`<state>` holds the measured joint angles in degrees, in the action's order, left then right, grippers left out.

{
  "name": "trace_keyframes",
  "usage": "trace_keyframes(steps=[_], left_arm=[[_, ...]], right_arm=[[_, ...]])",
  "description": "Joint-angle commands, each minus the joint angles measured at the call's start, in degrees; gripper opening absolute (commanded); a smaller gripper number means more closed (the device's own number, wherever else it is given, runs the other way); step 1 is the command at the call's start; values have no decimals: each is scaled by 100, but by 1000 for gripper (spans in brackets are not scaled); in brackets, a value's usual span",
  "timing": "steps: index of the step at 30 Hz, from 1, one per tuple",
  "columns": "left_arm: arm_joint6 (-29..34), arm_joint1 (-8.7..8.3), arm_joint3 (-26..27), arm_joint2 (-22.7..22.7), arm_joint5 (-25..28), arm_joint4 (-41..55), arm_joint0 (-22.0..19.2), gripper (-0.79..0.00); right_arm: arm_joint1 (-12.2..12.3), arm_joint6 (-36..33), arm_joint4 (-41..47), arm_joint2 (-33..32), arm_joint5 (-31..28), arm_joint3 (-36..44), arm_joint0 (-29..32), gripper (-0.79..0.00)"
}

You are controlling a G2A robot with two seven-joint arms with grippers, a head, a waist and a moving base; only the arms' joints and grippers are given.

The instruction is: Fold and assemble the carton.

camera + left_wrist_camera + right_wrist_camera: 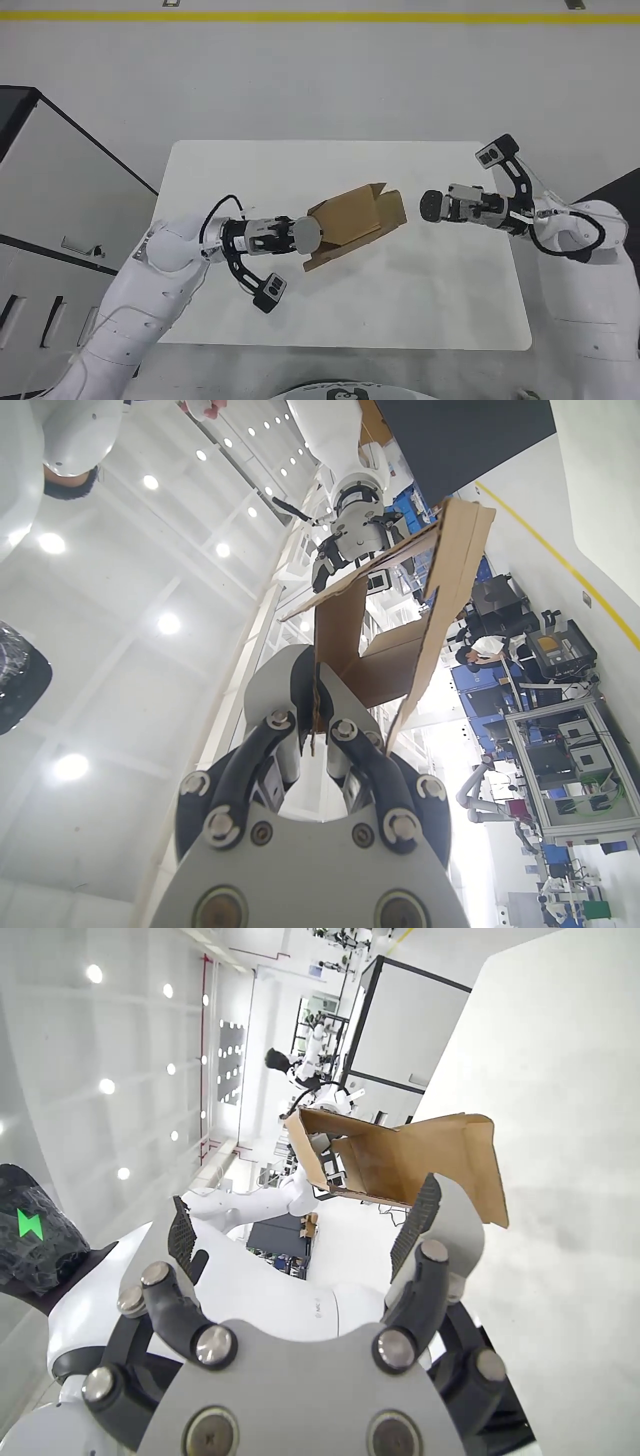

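Above tabletop hangs carton, pinched by left claw; right claw spread nearby.

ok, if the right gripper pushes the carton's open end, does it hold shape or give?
Likely gives: the carton is an open tube with loose flaps, so it should skew or fold at the creases. Probably light: the left gripper carries it by one pinched edge. It may pivot about that pinch when the open right gripper touches it.

No words or numbers can be read. A bright green lightning-bolt mark stands on a black rough-textured wrapped block beside the wrist camera.
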<state>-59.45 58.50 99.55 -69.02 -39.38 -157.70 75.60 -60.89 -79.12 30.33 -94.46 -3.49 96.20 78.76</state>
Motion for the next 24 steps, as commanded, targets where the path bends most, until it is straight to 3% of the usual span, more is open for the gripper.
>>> trace_keyframes(steps=[1, 24], left_arm=[[2, 0, 1, -1, -1, -2, 1, -785], [180, -13, 165, 138, 141, 149, 65, -785]], right_arm=[[-1, 1, 0, -1, -5, 3, 4, 0], [-44, -113, 537, 887, -734, -478, -490, 0]])
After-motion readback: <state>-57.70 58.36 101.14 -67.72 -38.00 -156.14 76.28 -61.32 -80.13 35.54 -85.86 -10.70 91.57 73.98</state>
